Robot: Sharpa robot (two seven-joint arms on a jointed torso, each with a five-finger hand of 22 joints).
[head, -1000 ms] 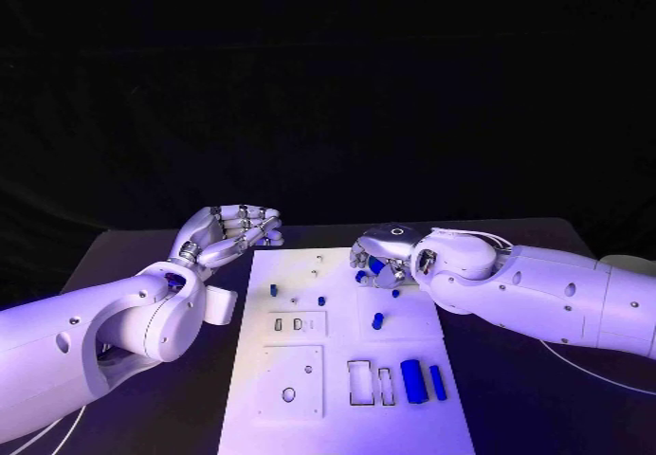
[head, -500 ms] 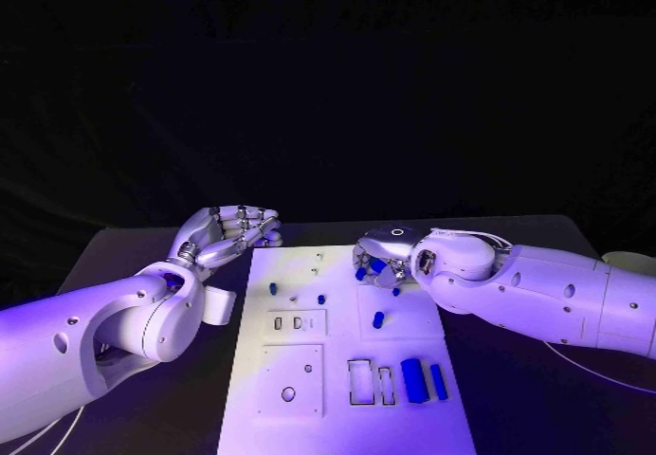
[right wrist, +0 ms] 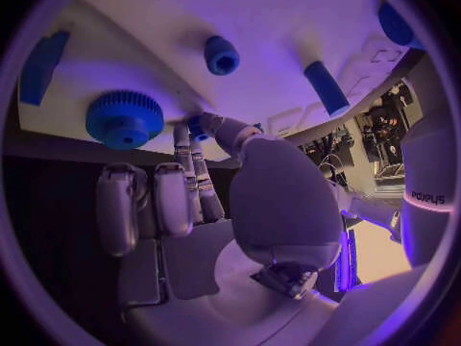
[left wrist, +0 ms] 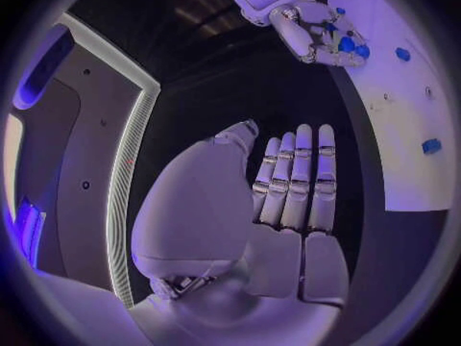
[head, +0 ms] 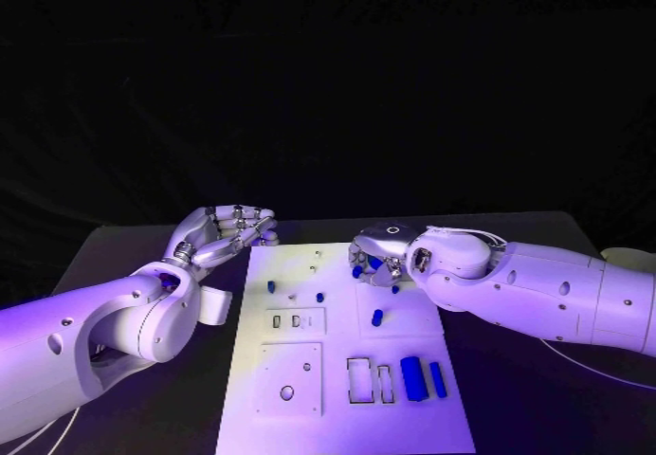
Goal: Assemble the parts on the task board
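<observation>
Fingers [right wrist: 197,173] of right hand [right wrist: 221,207] pinch small blue part [right wrist: 197,123] w/ rounded tip.

Hidden and cut-off parts around the board's far edge

The right hand [head: 379,258] covers the far right part of the white board [head: 342,417], but its fingertips [right wrist: 197,123] and the small blue piece they pinch can be made out. The board's near edge runs off the head picture's bottom. In the right wrist view the blue gear [right wrist: 124,118] is clear, but a blue piece [right wrist: 396,24] at the circle's rim is cut off.
</observation>
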